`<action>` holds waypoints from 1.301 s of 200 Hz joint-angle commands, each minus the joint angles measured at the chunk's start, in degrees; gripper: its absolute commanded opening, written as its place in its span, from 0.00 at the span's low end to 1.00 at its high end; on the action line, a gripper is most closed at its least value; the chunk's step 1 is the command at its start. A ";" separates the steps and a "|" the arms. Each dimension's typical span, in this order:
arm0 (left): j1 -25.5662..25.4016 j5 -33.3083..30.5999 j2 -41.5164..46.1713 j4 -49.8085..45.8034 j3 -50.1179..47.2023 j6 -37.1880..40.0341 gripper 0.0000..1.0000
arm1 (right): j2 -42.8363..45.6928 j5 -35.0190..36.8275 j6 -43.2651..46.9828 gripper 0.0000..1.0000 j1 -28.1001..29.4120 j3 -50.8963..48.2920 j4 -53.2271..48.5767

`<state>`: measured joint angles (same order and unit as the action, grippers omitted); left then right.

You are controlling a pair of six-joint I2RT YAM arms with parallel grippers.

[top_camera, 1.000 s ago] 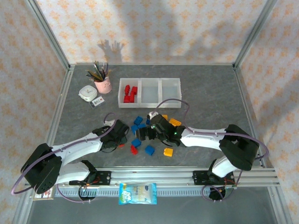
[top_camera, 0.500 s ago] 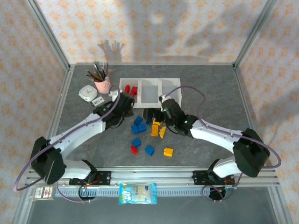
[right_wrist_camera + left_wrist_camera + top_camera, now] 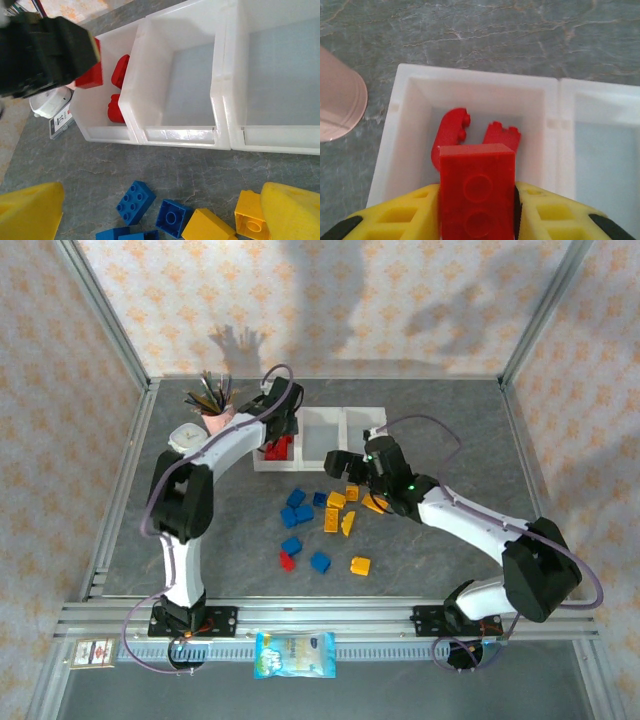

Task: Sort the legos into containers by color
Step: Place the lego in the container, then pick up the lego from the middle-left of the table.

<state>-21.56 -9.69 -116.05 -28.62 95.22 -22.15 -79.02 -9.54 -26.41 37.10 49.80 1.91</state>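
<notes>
Since half a sec ago the left gripper (image 3: 279,426) has been carried fwd from the table (image 3: 450,440) in front of the containers (image 3: 320,466) to a spot over the left bin (image 3: 470,82). It is clamped on a red brick (image 3: 476,190), held betw. the yellow fingers (image 3: 405,215) w/ studs facing the wrist cam. Two more red pieces (image 3: 451,135) are seen lying in that bin below it. The right gripper (image 3: 161,197) is spread wide w/ nothing held, hung just in front of the bins above a blue brick (image 3: 133,201) & a yellow-orange brick (image 3: 207,227). The remaining legos (image 3: 334,520) are scattered near the bins: blue, yellow-orange, one loose red (image 3: 288,562). A pink cup (image 3: 221,423) is stood left of the row.
</notes>
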 commanded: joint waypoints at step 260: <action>-14.48 3.66 42.07 -3.02 -41.25 -18.30 0.65 | 5.15 -7.78 6.81 1.00 8.92 -5.27 -4.48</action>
<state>-32.49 -3.84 -78.59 -29.12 58.13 -32.12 -75.57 -15.49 -20.29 44.31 46.57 -1.76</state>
